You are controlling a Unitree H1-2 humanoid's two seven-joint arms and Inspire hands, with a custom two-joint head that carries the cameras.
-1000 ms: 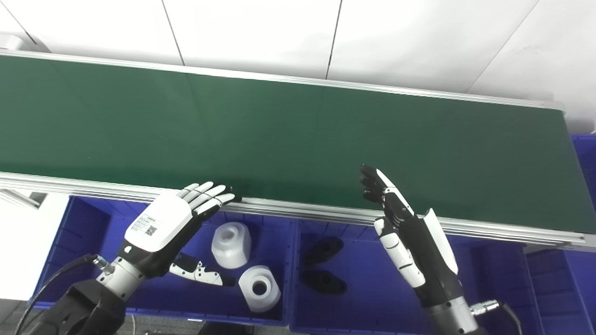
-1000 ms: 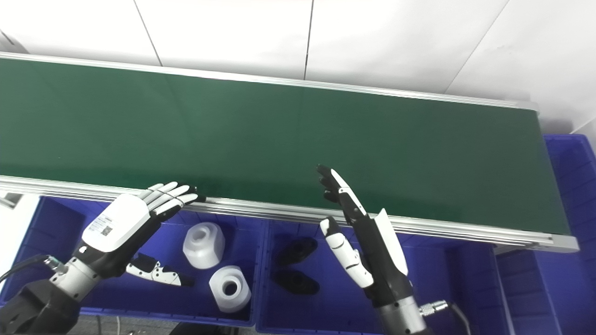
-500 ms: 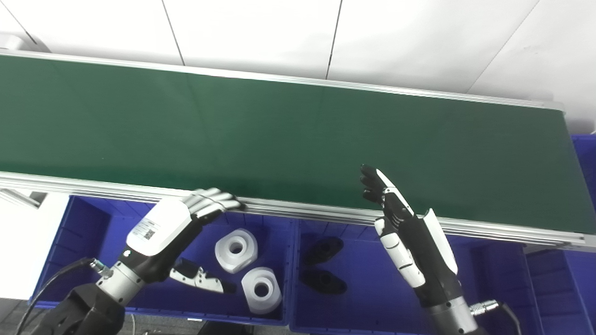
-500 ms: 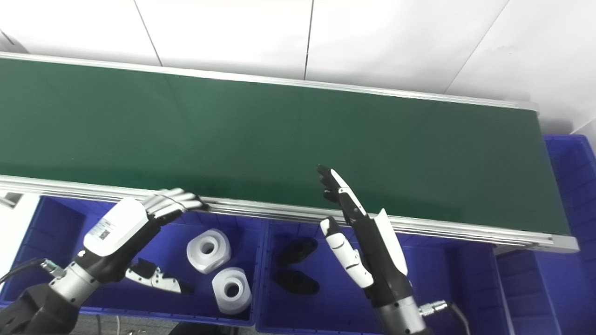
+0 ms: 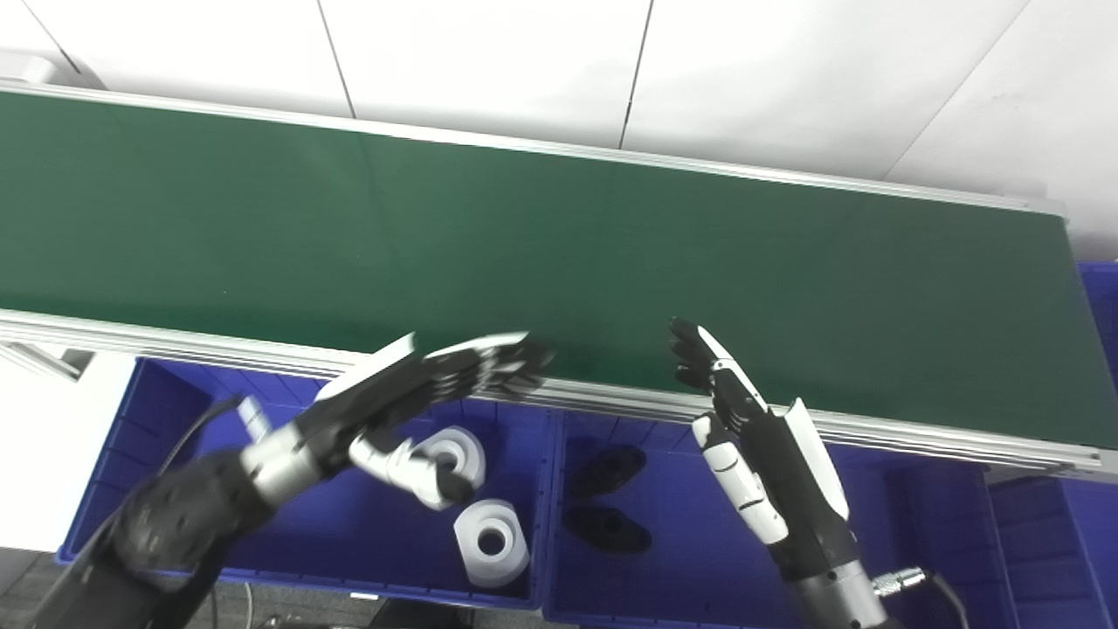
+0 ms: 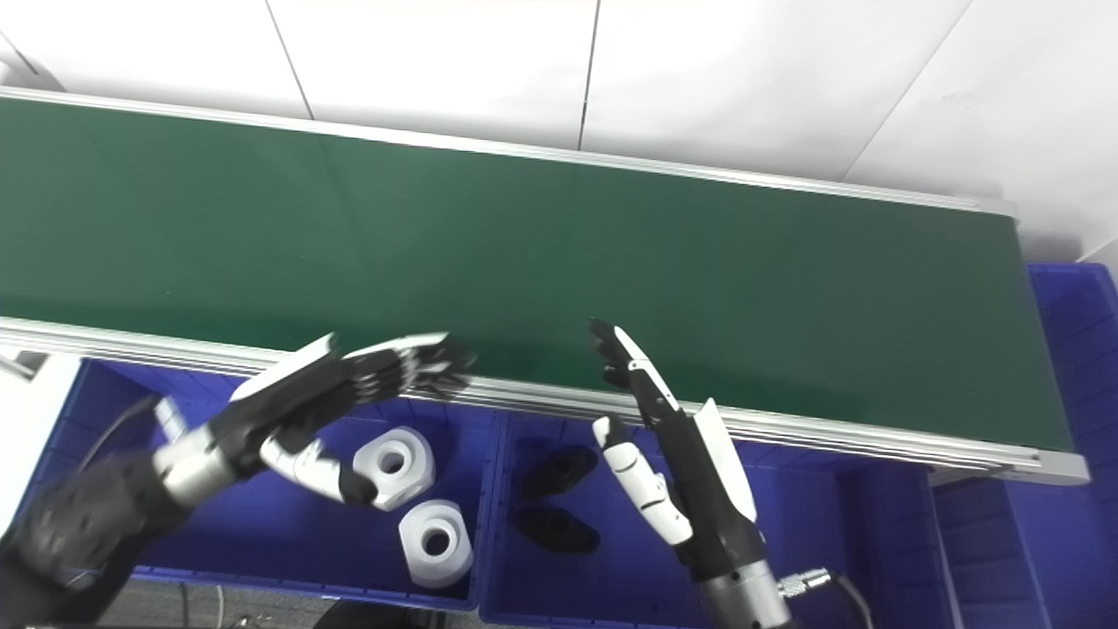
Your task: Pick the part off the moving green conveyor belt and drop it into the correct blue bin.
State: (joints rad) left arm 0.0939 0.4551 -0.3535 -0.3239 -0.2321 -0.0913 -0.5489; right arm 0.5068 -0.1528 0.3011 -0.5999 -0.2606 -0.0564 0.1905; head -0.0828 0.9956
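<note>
The green conveyor belt [image 5: 559, 245] carries no part in either view. My left hand [image 5: 419, 393] is open and motion-blurred, edge-on with fingers over the belt's near rail, holding nothing. Below it, a blue bin [image 5: 175, 489] holds two white cylindrical parts [image 5: 450, 450] [image 5: 489, 542]. My right hand [image 5: 751, 437] is open, fingers raised over the near rail, empty. Under it a second blue bin [image 5: 699, 559] holds two black parts [image 5: 611, 467] [image 5: 607, 528].
An aluminium rail [image 5: 917, 432] edges the belt's near side. More blue bins sit at the right [image 5: 1039, 559] and beyond the belt's right end [image 5: 1102, 297]. A white wall [image 5: 559, 61] stands behind the belt.
My left hand has swung right and rolled from palm-down to edge-on. The upper white part has settled in the bin. The camera shifted slightly. The right hand has hardly moved.
</note>
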